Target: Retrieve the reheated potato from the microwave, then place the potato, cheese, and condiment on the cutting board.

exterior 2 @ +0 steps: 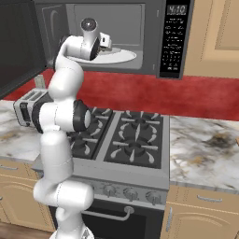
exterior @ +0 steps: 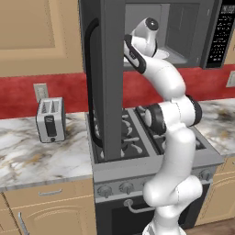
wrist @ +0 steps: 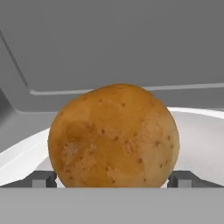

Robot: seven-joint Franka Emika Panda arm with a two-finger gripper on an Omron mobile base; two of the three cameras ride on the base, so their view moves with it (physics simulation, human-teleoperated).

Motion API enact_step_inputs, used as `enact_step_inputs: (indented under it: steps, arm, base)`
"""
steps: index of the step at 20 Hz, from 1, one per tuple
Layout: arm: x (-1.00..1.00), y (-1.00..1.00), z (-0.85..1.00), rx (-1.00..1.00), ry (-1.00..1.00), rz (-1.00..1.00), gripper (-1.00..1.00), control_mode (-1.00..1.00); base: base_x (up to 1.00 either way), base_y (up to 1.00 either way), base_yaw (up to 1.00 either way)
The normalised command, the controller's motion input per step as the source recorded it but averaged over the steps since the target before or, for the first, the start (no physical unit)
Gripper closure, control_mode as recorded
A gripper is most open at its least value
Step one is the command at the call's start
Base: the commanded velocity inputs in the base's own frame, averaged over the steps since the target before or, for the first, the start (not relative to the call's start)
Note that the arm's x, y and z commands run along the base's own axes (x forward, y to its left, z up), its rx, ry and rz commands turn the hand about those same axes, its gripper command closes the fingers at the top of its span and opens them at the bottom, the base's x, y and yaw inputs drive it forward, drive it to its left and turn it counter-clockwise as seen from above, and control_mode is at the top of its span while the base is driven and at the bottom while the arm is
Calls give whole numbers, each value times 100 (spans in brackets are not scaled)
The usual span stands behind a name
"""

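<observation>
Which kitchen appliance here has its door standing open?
The microwave above the stove: its door is swung wide, with the arm reaching inside toward the potato. The oven door below stays shut.

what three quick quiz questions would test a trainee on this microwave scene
1. True or false: the microwave door is shut.
2. In the hand view, the potato sits between which parts?
A. stove burners
B. tool fingertips
C. toaster slots
3. What stands on the counter left of the stove?

Key: 1 false, it is swung open. 2 B. 3 a toaster.
</observation>
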Motion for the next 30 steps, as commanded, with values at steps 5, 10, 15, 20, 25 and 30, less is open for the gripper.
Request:
enact_step_inputs:
  steps: [5,10,15,20,25,30]
  arm:
    - [42,1,0,0,0,0,-100,-100]
    - [26,8,0,0,0,0,100,-100]
    - [-3,5,0,0,0,0,100,-100]
    - [-79,0,9,0,-9,0,100,-100]
    - [-100,-2,0,0,-12,0,100,-100]
    - [-100,0,-23,0,-16,0,100,-100]
  base:
    - [0,0,0]
    - [0,0,0]
    - [0,0,0]
    - [0,0,0]
    - [0,0,0]
    - [0,0,0]
